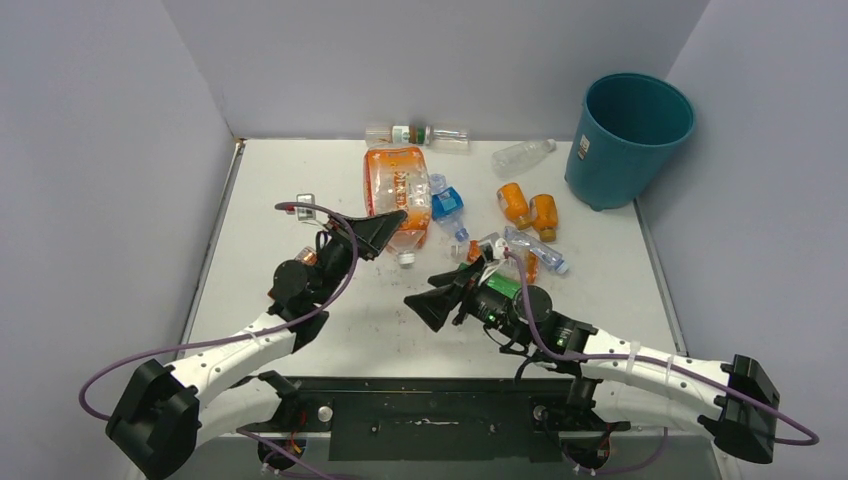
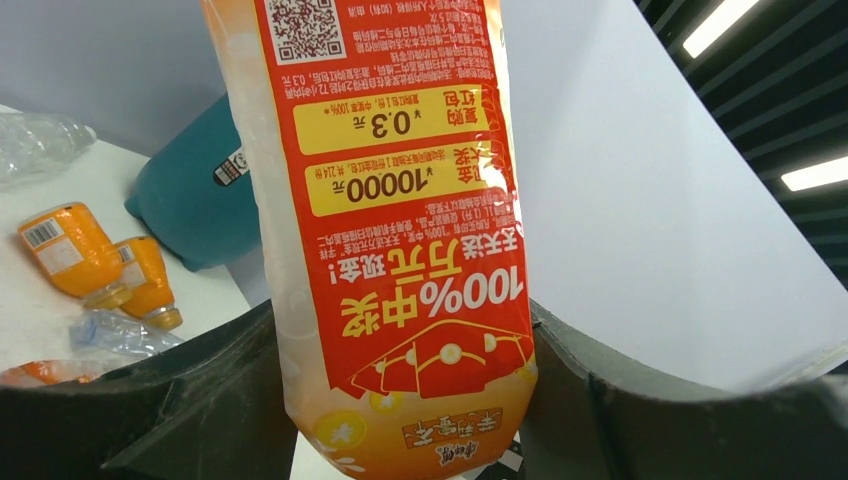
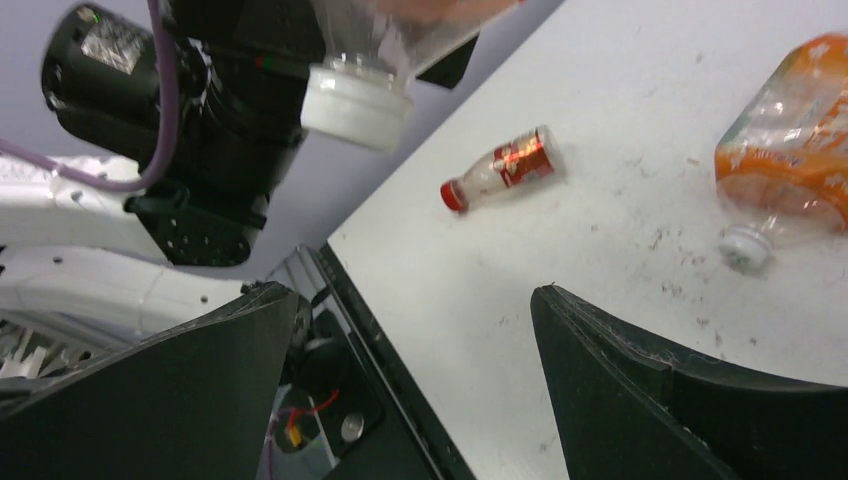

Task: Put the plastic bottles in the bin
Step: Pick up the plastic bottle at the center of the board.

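Note:
My left gripper (image 1: 385, 228) is shut on the large orange-labelled jug (image 1: 398, 190) and holds it off the table. In the left wrist view the jug (image 2: 400, 200) fills the gap between the gripper's (image 2: 400, 400) fingers. Its white cap (image 3: 355, 95) hangs at the top of the right wrist view. My right gripper (image 1: 432, 300) is open and empty over the table's near middle (image 3: 415, 380). The teal bin (image 1: 628, 140) stands at the far right and also shows in the left wrist view (image 2: 195, 200). Two orange bottles (image 1: 528, 210) lie left of it.
A clear bottle with a green band (image 1: 415, 135) and a clear bottle (image 1: 522, 155) lie by the back wall. A blue-labelled bottle (image 1: 447, 203) and a crushed clear bottle (image 1: 535, 250) lie mid-table. A small red-labelled bottle (image 3: 500, 165) and another orange bottle (image 3: 790, 160) lie on the table.

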